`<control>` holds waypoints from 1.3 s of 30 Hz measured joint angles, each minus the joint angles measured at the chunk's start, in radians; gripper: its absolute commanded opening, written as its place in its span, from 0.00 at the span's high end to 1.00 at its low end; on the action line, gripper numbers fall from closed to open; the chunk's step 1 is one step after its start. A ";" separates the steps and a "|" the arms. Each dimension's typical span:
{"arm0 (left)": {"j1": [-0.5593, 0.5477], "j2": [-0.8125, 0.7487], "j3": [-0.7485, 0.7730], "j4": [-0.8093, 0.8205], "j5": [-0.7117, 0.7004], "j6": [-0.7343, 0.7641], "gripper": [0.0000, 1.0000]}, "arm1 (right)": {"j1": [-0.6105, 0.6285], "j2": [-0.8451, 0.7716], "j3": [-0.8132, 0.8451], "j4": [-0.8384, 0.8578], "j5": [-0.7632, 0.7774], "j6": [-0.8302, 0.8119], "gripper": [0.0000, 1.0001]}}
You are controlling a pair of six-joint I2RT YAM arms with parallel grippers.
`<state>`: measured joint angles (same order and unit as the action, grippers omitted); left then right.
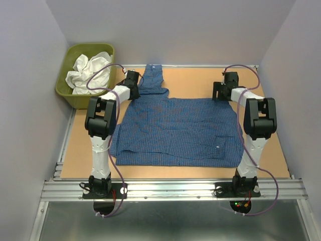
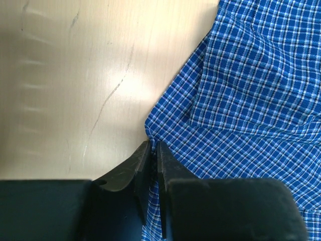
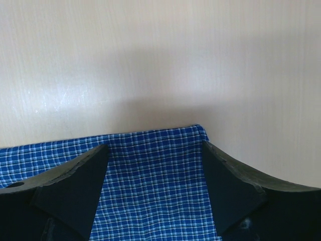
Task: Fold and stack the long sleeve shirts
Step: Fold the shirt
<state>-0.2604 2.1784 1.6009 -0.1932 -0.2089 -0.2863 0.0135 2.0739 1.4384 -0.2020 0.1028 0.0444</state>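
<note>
Left wrist: left claw nipped shut on limp, light checked shirt edge; right claw agape astride another corner, best pinched there.

We cannot tell what garment the crumpled white cloth in the olive-green plastic tub is. The dark blue fine-checked cotton shirt runs off the left wrist view at 3 o'clock.
</note>
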 measured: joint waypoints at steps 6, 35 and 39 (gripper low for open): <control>0.000 -0.003 -0.006 0.009 0.000 0.001 0.80 | -0.007 0.001 0.024 -0.003 0.013 -0.016 0.22; 0.000 -0.003 -0.008 0.013 -0.001 0.002 0.80 | -0.059 0.059 0.072 -0.007 -0.114 -0.058 0.37; 0.000 -0.003 -0.008 0.013 -0.001 0.002 0.80 | -0.059 0.045 0.053 -0.005 -0.114 -0.058 0.36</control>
<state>-0.2604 2.1750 1.5925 -0.1806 -0.2096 -0.2848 -0.0456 2.1189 1.4914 -0.2073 -0.0109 -0.0135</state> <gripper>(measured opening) 0.206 0.628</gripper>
